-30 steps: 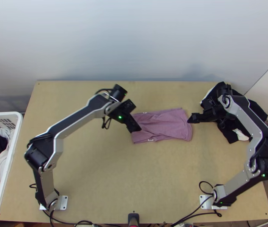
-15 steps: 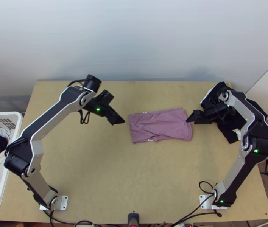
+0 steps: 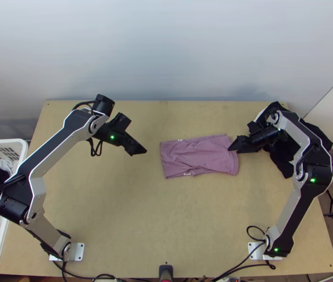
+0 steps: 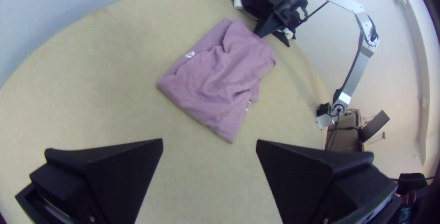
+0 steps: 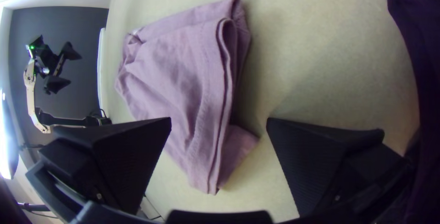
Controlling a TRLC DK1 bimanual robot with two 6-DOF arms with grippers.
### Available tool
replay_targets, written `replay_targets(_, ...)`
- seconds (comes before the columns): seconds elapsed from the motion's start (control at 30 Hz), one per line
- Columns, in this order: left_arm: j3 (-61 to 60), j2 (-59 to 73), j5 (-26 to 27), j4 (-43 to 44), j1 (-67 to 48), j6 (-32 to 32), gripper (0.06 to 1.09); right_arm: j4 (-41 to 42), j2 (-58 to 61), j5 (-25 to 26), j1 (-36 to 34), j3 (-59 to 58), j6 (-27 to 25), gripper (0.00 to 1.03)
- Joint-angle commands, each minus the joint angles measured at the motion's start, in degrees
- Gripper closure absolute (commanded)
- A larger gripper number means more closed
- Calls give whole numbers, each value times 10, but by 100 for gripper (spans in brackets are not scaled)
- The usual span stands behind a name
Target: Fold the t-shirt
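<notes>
The desk (image 3: pixel 119 202) carries the t-shirt (image 3: pixel 197 157), folded into a wrinkled, layered rectangle beyond the desk's centre. Dark clothing (image 3: pixel 320 134) lies at the far right corner. The left gripper (image 3: pixel 143 151) is positioned left of the t-shirt, the right gripper (image 3: pixel 231 148) at its right end. Both grippers: fingers wide apart, empty.

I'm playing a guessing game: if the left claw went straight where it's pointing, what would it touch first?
The left claw would probably meet the purple shirt first, though it might pass above it; the claw's height is hard to tell.
</notes>
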Motion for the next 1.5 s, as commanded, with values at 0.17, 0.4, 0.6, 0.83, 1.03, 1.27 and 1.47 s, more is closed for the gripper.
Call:
replay_targets(0.17,-37,-17,-4,16,15,0,10,11,0,12,41,-14,19,6)
replay_targets(0.4,-52,-28,-4,18,33,4,10,19,-13,-32,85,-51,42,6)
replay_targets(0.6,-68,-36,-4,30,43,4,10,79,-23,-49,136,-75,76,12)
replay_targets(0.83,-89,-51,-4,37,61,4,10,230,-29,-51,163,-99,171,71)
replay_targets(1.03,-100,-68,-3,38,83,3,10,291,-62,-52,165,-109,210,100)
replay_targets(1.27,-115,-88,-4,37,88,3,10,276,-159,-61,178,-97,262,100)
replay_targets(1.47,-115,-95,-3,32,87,2,10,276,-178,-70,168,-24,317,100)
